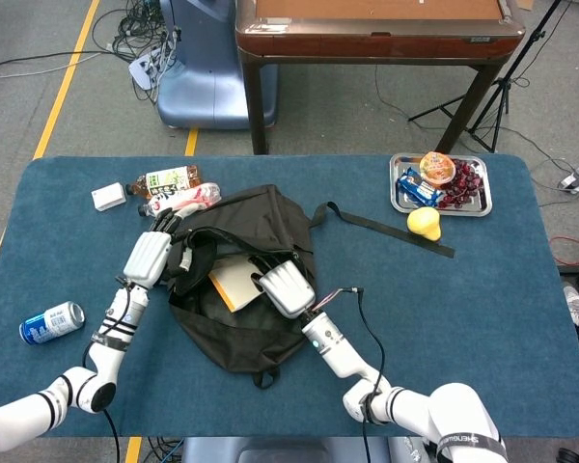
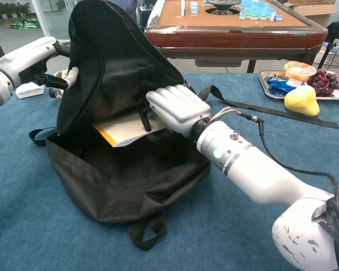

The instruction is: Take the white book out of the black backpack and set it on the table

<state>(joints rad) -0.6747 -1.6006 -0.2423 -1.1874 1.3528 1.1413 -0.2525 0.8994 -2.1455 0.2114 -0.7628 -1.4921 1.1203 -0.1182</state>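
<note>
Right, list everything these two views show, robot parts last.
Black backpack: one, black, table centre, mouth open, flap lifted.
White book: one, white with orange edge, inside the backpack's mouth.
Strap: one, black, flat on the table right of the backpack.
Tray: one, silver, far right corner, holding snacks and dark fruit.
Pear: one, yellow, just in front of the tray.
Bottles: two, lying behind the backpack.
Small box: one, white, far left.
Can: one, blue and white, lying near left edge.
Table: one, blue cloth.
Left hand: holds up the backpack's flap.
Right hand: fingers on the white book.
</note>
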